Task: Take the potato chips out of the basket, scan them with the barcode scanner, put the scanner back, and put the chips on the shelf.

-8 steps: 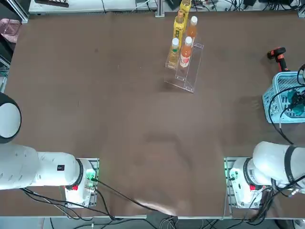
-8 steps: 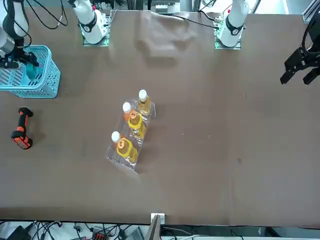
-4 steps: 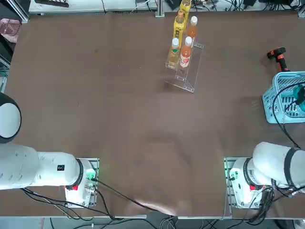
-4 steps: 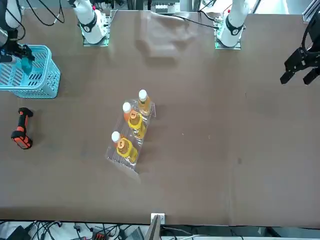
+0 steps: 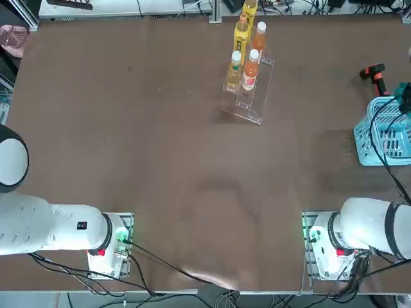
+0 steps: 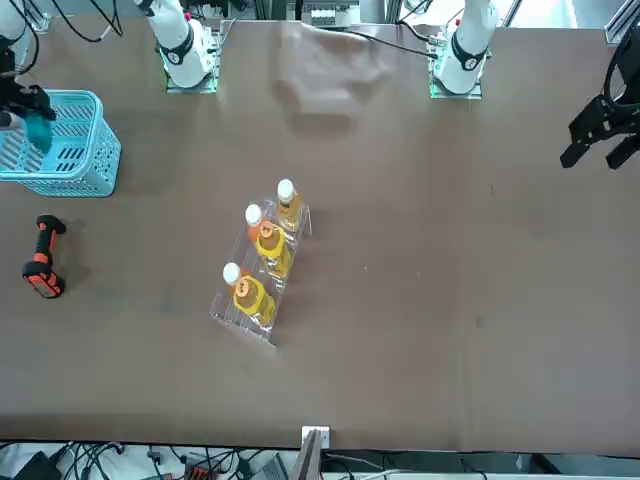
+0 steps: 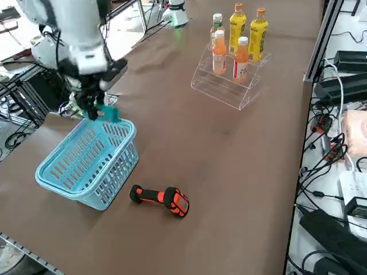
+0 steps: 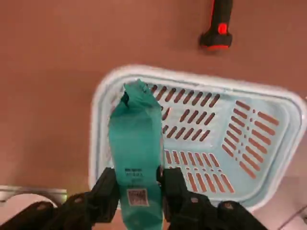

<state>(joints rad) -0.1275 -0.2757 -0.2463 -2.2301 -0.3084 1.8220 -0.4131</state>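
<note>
My right gripper (image 8: 137,184) is shut on the potato chips (image 8: 136,143), a narrow teal packet that hangs above the light blue basket (image 8: 201,84). From the side, the gripper (image 7: 92,106) holds the packet (image 7: 106,113) just over the basket's (image 7: 86,160) far rim. The basket's floor shows bare. The black and orange barcode scanner (image 7: 160,197) lies on the table beside the basket, also visible from the wrist (image 8: 219,24). The clear shelf (image 5: 250,96) stands far off at the table's middle back.
Several orange and yellow drink bottles (image 7: 241,34) stand on the shelf's tiers. The basket (image 5: 385,138) and the scanner (image 5: 374,74) sit close to the table's right edge. Cables and equipment (image 7: 344,172) line the floor beyond the table's far edge.
The right gripper has risen out of the basket with the chips in it. It now hangs higher, over the basket's rim.
</note>
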